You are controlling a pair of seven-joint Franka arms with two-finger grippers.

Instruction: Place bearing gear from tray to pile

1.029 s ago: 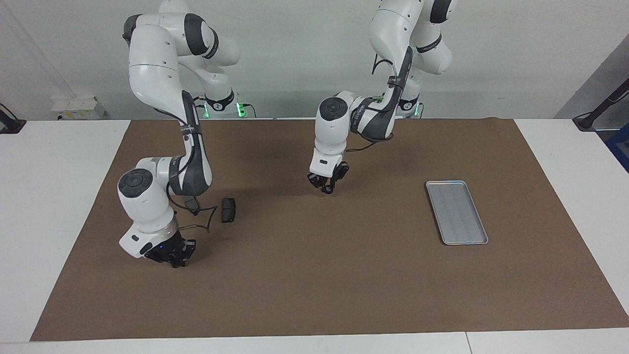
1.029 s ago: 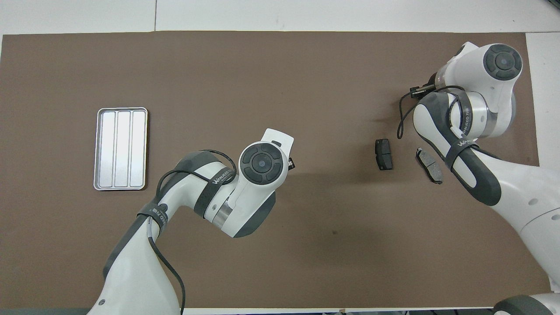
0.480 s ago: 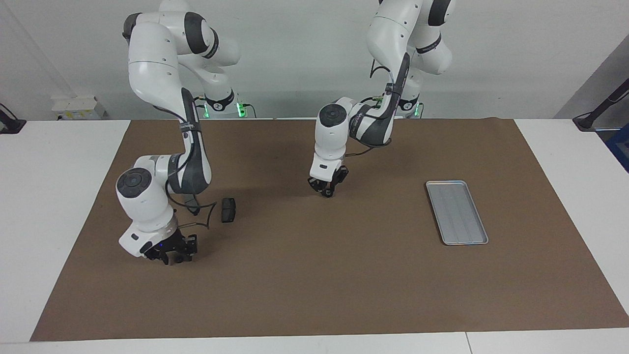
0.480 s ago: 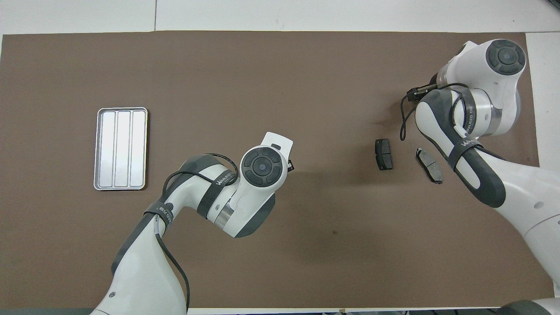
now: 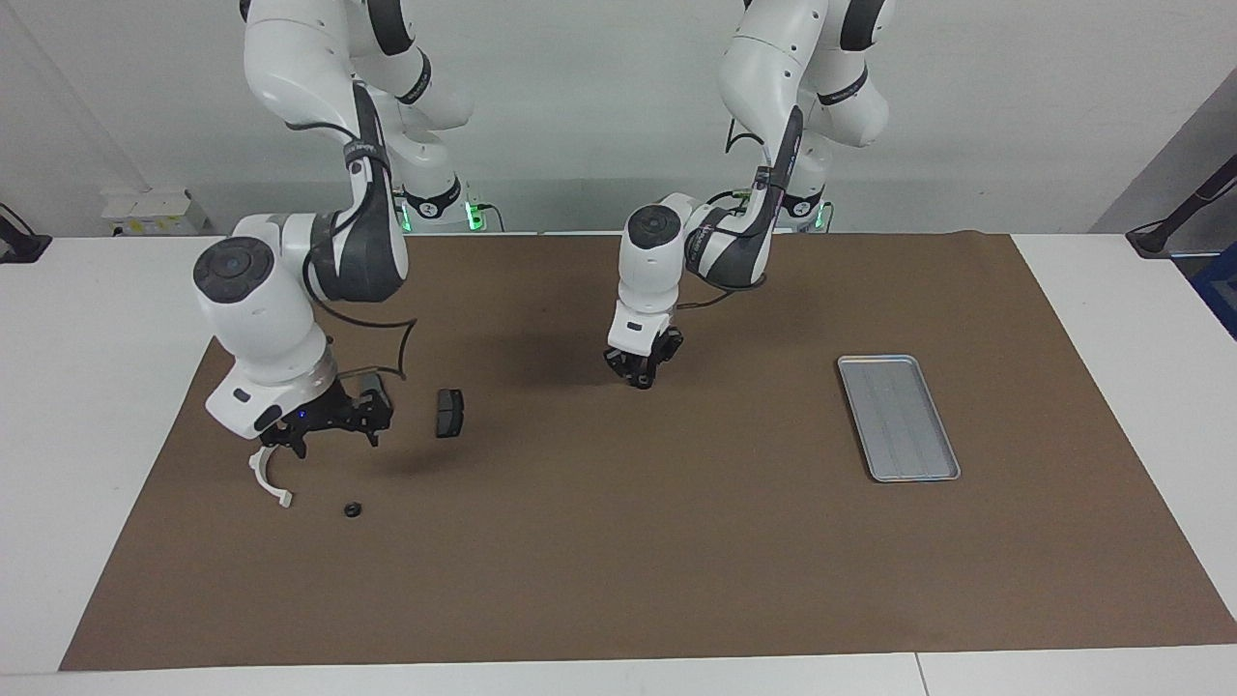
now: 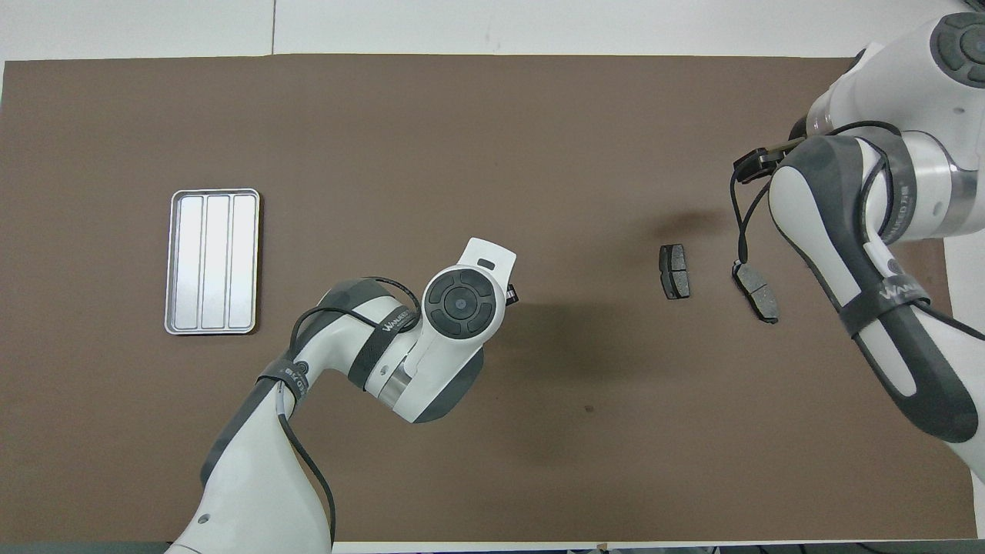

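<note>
The small black bearing gear (image 5: 353, 508) lies on the brown mat beside the white semicircular bracket (image 5: 266, 478), at the right arm's end of the table. My right gripper (image 5: 333, 440) hangs open and empty just above them. The right arm hides both in the overhead view. One dark plate (image 5: 448, 413) lies nearer to the robots; the overhead view shows both plates (image 6: 674, 271) (image 6: 758, 291). The silver tray (image 5: 899, 418) (image 6: 212, 261) is empty, at the left arm's end. My left gripper (image 5: 640, 372) waits low over the middle of the mat.
The brown mat (image 5: 618, 561) covers most of the white table (image 5: 97, 406). My left arm's wrist (image 6: 460, 296) covers its own gripper in the overhead view.
My right gripper has risen from the mat and opened. The bearing gear and the white bracket now show on the mat beneath it. The left wrist has turned slightly in place.
</note>
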